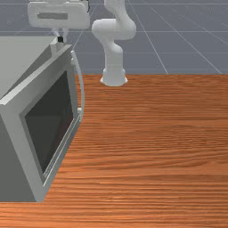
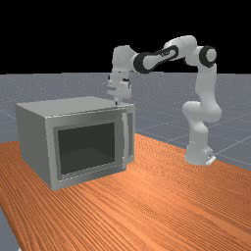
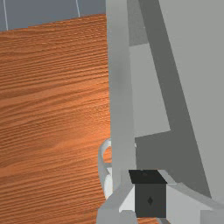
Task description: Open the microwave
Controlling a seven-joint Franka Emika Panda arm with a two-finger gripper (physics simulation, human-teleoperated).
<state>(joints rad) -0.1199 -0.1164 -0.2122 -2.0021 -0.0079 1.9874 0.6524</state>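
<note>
The grey microwave (image 1: 22,55) stands at the front view's left with its door (image 1: 12,129) ajar, a narrow wedge-shaped gap behind the top edge. A curved handle (image 1: 80,84) runs down the door's free side. My gripper (image 1: 60,39) points down at the top of that free side, its fingertips together. In the far view the gripper (image 2: 117,102) is just above the microwave (image 2: 34,139), close to the handle (image 2: 126,139). In the wrist view the gripper (image 3: 149,192) is beside the door's top edge (image 3: 121,96), over the gap; the tips' depth in it is unclear.
The wooden table (image 1: 151,147) extends beside the microwave and in front of the door. My arm's base (image 2: 198,154) stands at the far view's right, apart from the microwave.
</note>
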